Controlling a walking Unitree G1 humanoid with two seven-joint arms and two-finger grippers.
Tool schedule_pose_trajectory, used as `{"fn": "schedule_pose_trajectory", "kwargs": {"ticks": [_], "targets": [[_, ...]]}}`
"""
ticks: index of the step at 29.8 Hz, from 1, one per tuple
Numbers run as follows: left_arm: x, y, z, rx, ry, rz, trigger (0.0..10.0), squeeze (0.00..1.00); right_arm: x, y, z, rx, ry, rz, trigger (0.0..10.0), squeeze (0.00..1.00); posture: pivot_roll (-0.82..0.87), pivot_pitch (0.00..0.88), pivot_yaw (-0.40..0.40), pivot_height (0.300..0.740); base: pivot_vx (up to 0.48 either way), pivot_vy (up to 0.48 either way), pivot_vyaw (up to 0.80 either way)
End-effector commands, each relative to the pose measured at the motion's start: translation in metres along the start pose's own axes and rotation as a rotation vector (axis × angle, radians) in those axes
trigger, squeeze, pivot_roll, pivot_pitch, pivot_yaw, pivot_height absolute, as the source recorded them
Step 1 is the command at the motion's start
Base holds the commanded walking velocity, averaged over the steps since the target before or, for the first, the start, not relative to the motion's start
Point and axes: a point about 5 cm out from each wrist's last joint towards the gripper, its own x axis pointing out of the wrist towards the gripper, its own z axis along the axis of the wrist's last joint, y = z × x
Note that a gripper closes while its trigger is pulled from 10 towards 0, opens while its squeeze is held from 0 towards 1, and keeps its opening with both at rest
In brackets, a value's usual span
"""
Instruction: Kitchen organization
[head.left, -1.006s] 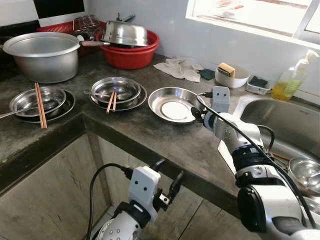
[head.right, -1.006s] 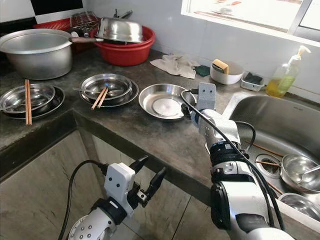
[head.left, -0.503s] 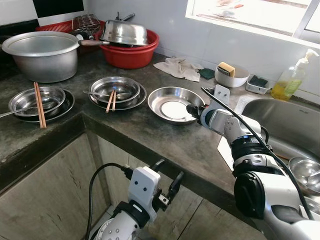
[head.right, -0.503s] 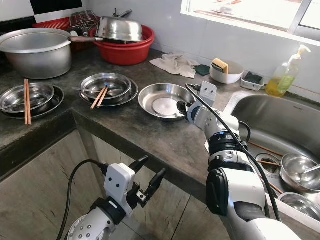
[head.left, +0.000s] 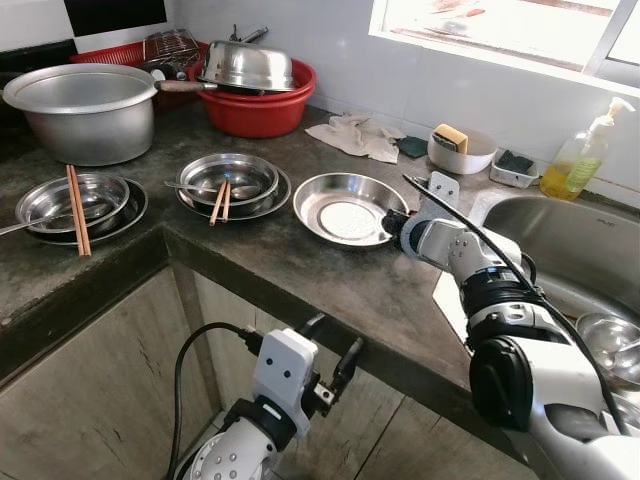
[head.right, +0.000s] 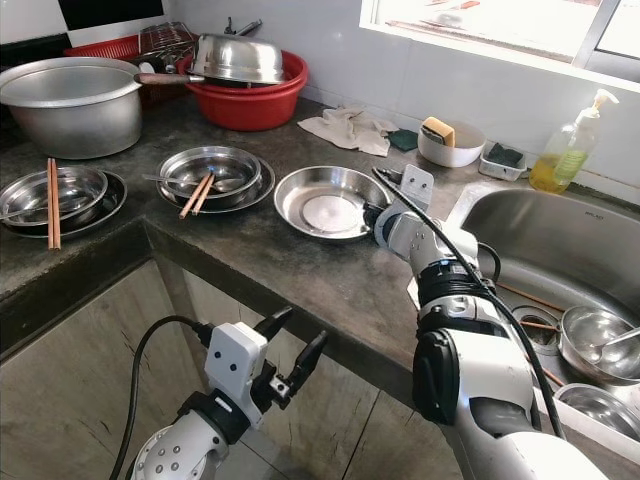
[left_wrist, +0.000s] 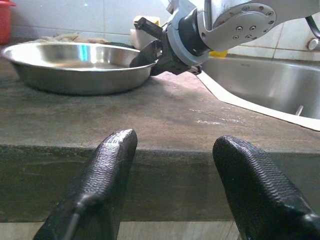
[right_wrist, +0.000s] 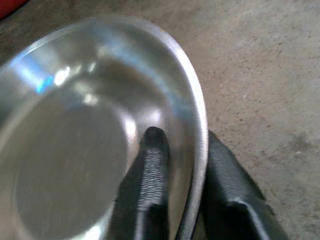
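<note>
Stainless steel shallow pan sits mid-frame on the dark stone counter, just right of a stack of steel dishes with chopsticks laid across. Right gripper is clamped on the pan's near-right rim: one finger inside the pan, the other outside, rim between them (the right wrist view shows this clearly). Pan bottom looks flat on the counter; can't tell if it's lifted at all. Left gripper hangs low, centre-bottom of the head views, below the counter edge in front of the cabinet, its fingers spread apart with nothing between them. Upper left: large steel pot and a red basin holding an upturned steel bowl. Another dish stack with chopsticks at far left. Upper right: white cloth, small white bowl with a sponge, soap bottle by the window. Sink at right edge, steel bowls down inside it.
</note>
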Motion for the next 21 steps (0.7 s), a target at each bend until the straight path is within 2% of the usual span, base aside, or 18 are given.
{"fn": "schedule_pose_trajectory", "kwargs": {"ticks": [1,9,10,14,15,16,19,21], "targets": [[0.001,-0.001,0.003,0.015,-0.019,-0.006,10.0,0.00,0.001,0.000,-0.004,0.024,0.035,-0.009,0.0,0.00,0.06,0.040,-0.122,0.740,0.000,0.000,0.00],[0.002,-0.001,0.004,0.020,-0.023,-0.002,10.0,0.00,0.000,-0.012,0.001,0.115,-0.013,-0.069,0.0,0.00,0.06,0.031,-0.121,0.740,0.000,0.000,0.00],[0.002,0.000,0.004,0.022,-0.024,0.000,10.0,0.00,-0.002,-0.019,0.007,0.156,-0.056,-0.098,0.0,0.00,0.06,0.031,-0.120,0.740,0.000,0.000,0.00],[0.002,0.000,0.004,0.023,-0.025,0.001,10.0,0.00,-0.005,-0.028,0.015,0.215,-0.124,-0.129,0.0,0.00,0.06,0.026,-0.117,0.740,0.000,0.000,0.00],[0.003,0.001,0.004,0.026,-0.025,0.001,10.0,0.00,-0.009,-0.033,0.024,0.241,-0.194,-0.137,0.0,0.00,0.06,0.024,-0.115,0.740,0.000,0.000,0.00],[0.003,0.001,0.004,0.027,-0.025,0.001,10.0,0.00,-0.010,-0.034,0.027,0.247,-0.218,-0.135,0.0,0.00,0.06,0.019,-0.114,0.740,0.000,0.000,0.00],[0.003,0.002,0.004,0.029,-0.025,0.000,10.0,0.00,-0.018,-0.027,0.039,0.242,-0.319,-0.078,0.0,0.00,0.06,0.016,-0.109,0.740,0.000,0.000,0.00],[0.004,0.003,0.004,0.033,-0.027,-0.001,10.0,0.00,-0.027,-0.018,0.047,0.211,-0.426,-0.027,0.0,0.00,0.06,0.014,-0.104,0.740,0.000,0.000,0.00]]}}
